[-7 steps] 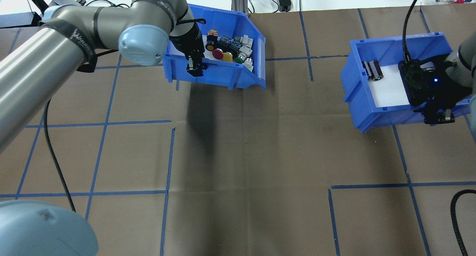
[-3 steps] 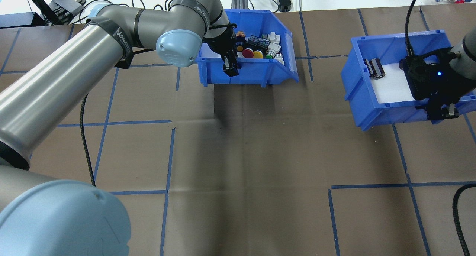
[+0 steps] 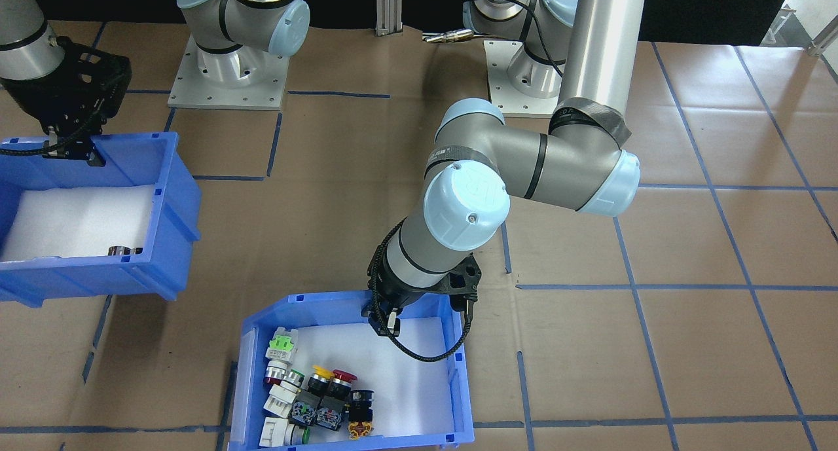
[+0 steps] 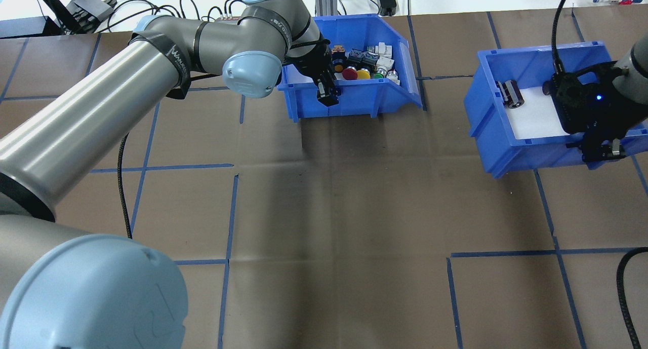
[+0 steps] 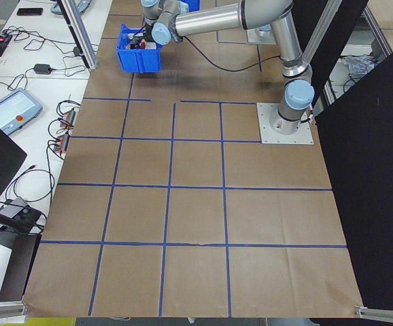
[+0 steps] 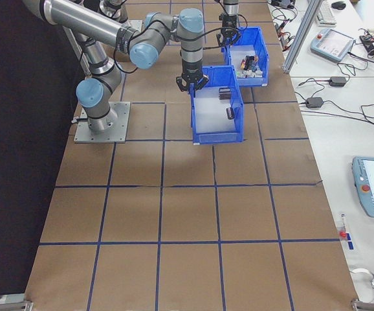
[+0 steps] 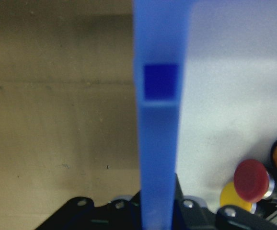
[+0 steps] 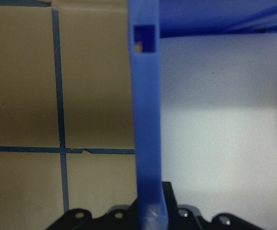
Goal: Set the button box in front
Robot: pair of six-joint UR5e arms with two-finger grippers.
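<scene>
- Overhead exterior view: button box point(image 4: 354, 93) sits at the far edge of the brown surface point(image 4: 354, 212), centre-left, open front toward the right.
- Wide bare surface between the box and the robot; blue tape grid lines point(image 4: 230, 212) cross it.
- Second blue bin point(image 4: 511, 136) is off to the right, well apart from the button box, with a dark cylinder point(image 4: 510, 93) on its white liner.
- Left gripper point(image 4: 327, 93) jaws closed on the button box's near wall, one finger inside, one outside; left wrist view shows the wall running straight between them.
- Left arm point(image 4: 101, 116) stretched far forward, wrist pointing down.
- Right gripper point(image 4: 600, 151) jaws clamp the second bin's near wall; right wrist view shows the wall between them.
- Push buttons point(image 3: 314, 395) clustered at the box's right end as the robot sees it.
</scene>
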